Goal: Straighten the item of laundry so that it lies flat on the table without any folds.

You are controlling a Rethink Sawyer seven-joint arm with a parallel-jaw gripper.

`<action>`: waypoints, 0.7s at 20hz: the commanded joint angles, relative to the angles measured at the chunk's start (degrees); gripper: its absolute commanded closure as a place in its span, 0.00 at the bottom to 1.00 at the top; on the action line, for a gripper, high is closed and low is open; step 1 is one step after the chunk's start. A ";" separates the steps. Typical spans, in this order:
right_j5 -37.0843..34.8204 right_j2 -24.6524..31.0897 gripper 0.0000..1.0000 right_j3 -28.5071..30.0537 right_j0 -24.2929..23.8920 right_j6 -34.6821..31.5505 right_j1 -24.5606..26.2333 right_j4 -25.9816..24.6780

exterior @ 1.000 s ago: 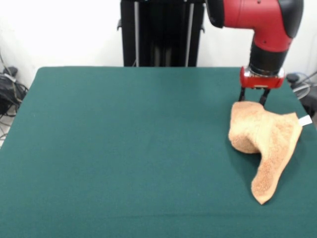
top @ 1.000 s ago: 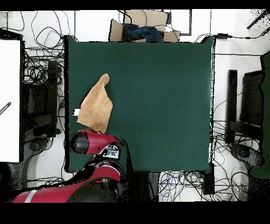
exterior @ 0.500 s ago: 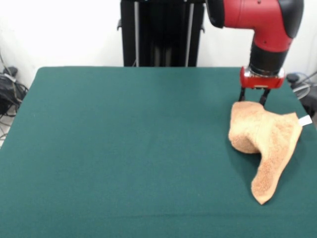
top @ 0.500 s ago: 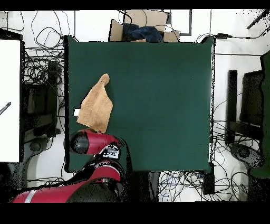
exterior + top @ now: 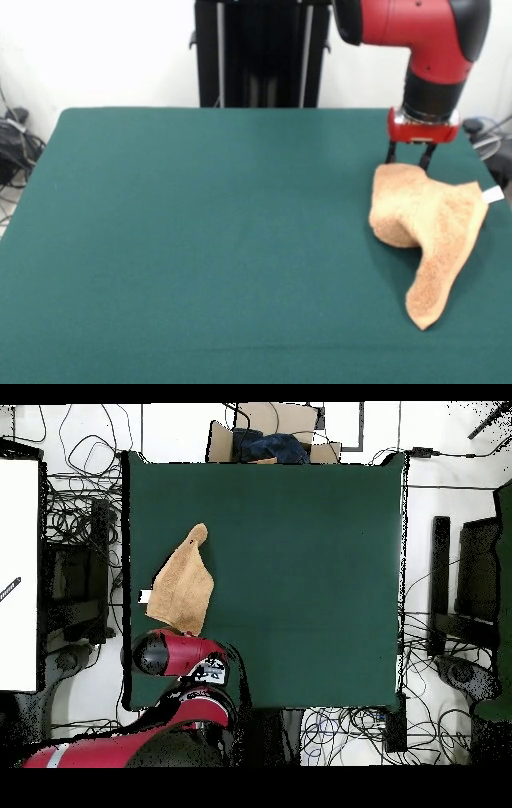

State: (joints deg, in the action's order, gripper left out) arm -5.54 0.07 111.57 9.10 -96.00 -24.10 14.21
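The item of laundry (image 5: 428,220) is an orange-tan towel, folded and bunched into a rough triangle near the right edge of the green table (image 5: 208,240). Its narrow corner points toward the table's near side, and a small white tag (image 5: 492,194) sticks out on the right. My gripper (image 5: 409,158) hangs straight down at the towel's far edge, its two dark fingers (image 5: 390,152) apart with the tips at the cloth; it is open. In the overhead view the towel (image 5: 183,584) lies by the table's left edge, and the red arm (image 5: 175,654) hides the gripper.
A black pedestal column (image 5: 260,52) rises behind the table. Cables and equipment (image 5: 75,564) lie on the floor around the table, and a cardboard box (image 5: 270,434) sits past one end. Black monitors (image 5: 470,594) stand beside the table.
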 commanded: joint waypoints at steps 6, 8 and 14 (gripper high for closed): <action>0.68 4.20 0.00 -6.39 0.78 -11.06 3.38 2.48; -2.50 2.46 0.00 -5.48 1.83 -11.24 0.49 2.80; -7.85 0.30 0.00 -5.80 2.91 -10.87 -2.99 2.94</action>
State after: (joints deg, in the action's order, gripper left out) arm -6.40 -0.23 111.44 10.94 -96.00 -24.91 14.22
